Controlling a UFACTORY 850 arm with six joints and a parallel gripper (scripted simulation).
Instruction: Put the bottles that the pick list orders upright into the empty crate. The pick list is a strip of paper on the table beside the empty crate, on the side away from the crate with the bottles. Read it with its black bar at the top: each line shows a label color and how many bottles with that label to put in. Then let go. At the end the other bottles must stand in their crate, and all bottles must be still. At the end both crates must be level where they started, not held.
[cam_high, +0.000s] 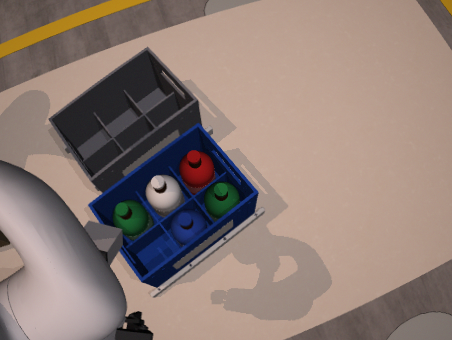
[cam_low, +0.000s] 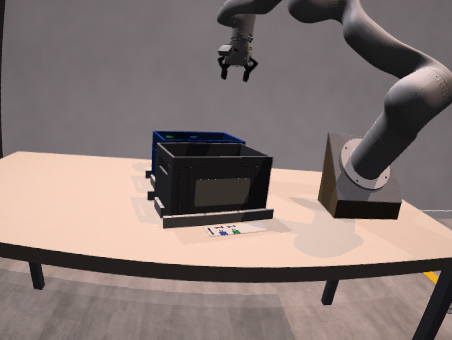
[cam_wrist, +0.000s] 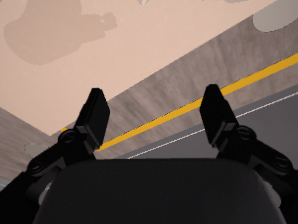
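The fingers (cam_low: 234, 76) are wide apart, holding nothing; the blue bottle (cam_high: 188, 226) stands upright, well below their height.

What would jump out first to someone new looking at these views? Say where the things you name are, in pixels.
Probably the blue crate (cam_high: 223, 155) (cam_low: 153, 155), with its capped red, white, green and blue bottles in the top view. Right beside it stands the dark gray crate (cam_high: 107, 82) (cam_low: 215, 192), its compartments bare. In the exterior view, the open hand (cam_low: 234, 77) (cam_wrist: 153, 98) hangs high above both.
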